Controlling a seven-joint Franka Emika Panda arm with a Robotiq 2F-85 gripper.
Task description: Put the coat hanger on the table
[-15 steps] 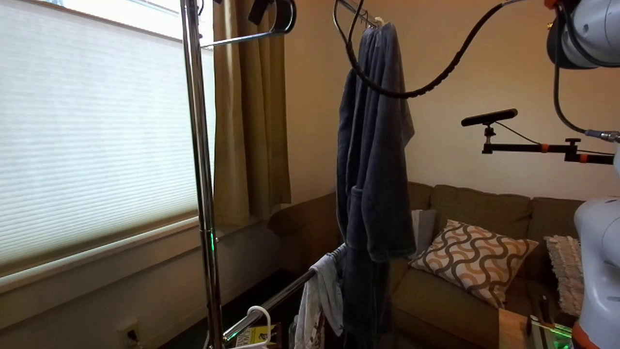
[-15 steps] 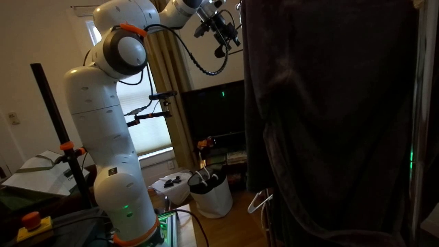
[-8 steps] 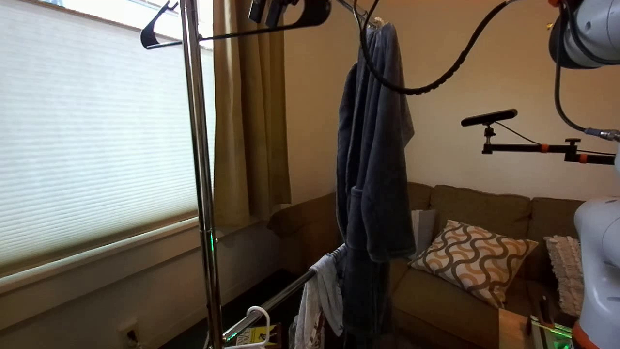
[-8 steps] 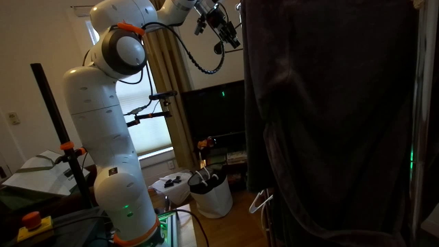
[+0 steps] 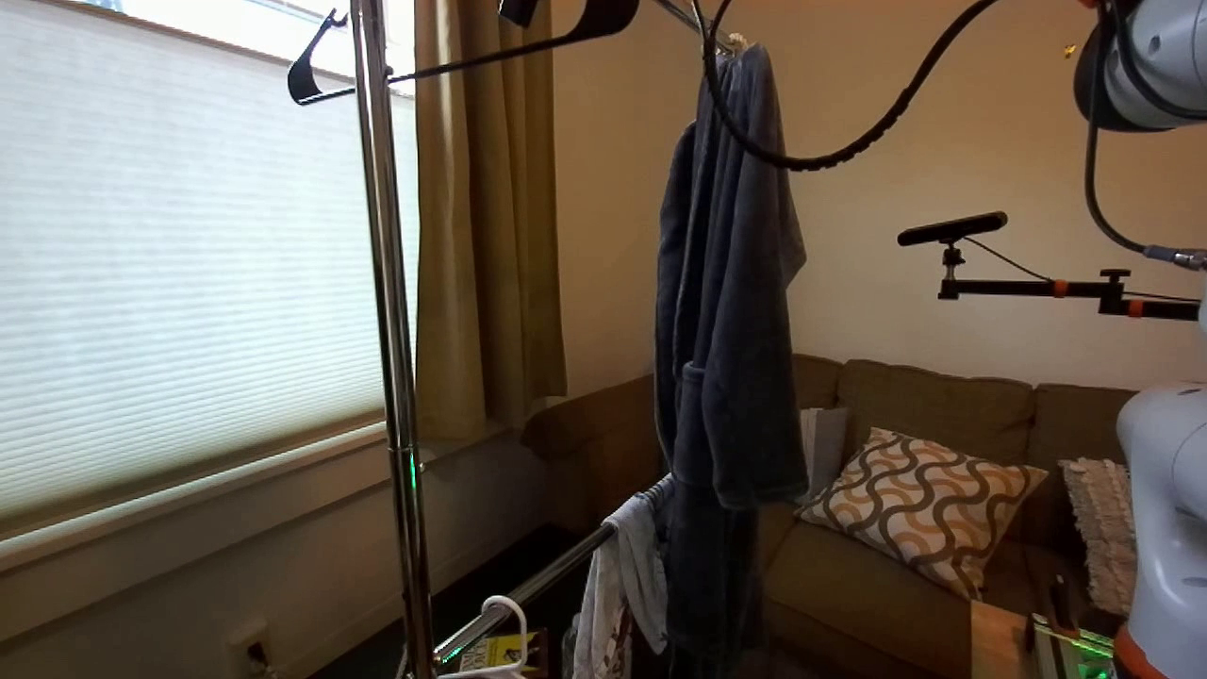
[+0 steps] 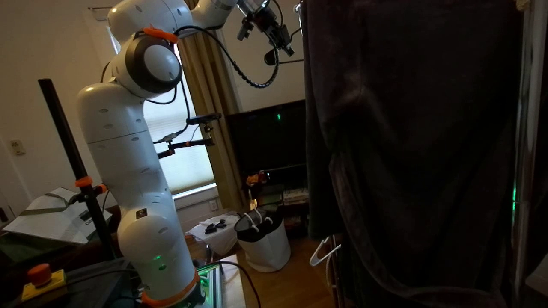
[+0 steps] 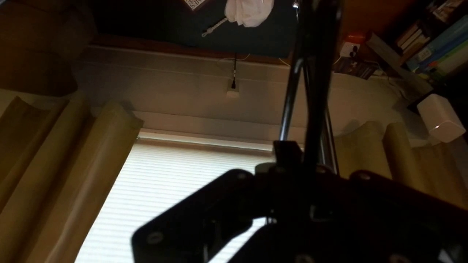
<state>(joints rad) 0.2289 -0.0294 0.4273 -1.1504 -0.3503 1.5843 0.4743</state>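
The black coat hanger [image 5: 305, 77], with broad curved ends and a thin bar, hangs high by the garment rack in an exterior view. An end of the coat hanger [image 6: 270, 57] shows just below my gripper [image 6: 288, 50]. In the wrist view the coat hanger [image 7: 321, 80] is a blurred dark strip running down to my gripper [image 7: 301, 157], whose jaws are together on it. In an exterior view my dark fingertips [image 5: 518, 10] peek in at the top edge above the bar. A light wood table [image 6: 233, 278] lies beside the robot's base.
A grey robe [image 5: 731, 283] hangs from the rack, whose chrome post [image 5: 388, 283] stands near the hanger. In an exterior view a dark robe [image 6: 411, 128] fills the right side. A white hanger [image 6: 320, 252], a laundry basket [image 6: 265, 252] and a cloth-covered stand [image 6: 218, 239] sit lower.
My gripper has gone from open to shut on the coat hanger while the arm drew back slightly. The coat hanger has turned, bringing its far end into view, and now tilts a little more.
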